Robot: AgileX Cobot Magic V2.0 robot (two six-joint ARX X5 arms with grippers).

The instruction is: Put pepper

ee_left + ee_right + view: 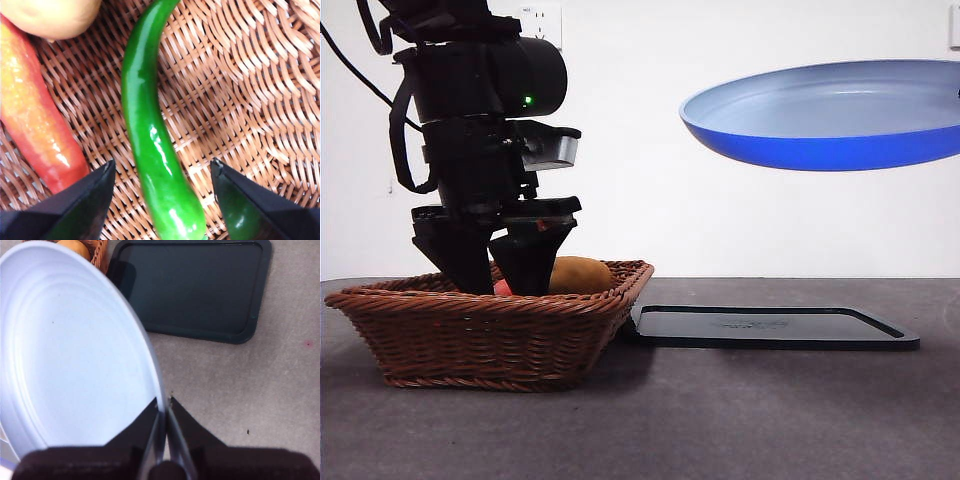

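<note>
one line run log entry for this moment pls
left tool: open, astride glossy green pepper in wicker basket | right tool: shut on blue plate, held aloft

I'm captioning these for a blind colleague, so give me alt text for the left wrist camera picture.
A glossy green pepper lies lengthwise on the woven floor of a wicker basket, centred between the two open black jaws of the left tool, which do not touch it. Beside it lies a red-orange vegetable, and the end of a tan potato shows beyond that.
</note>
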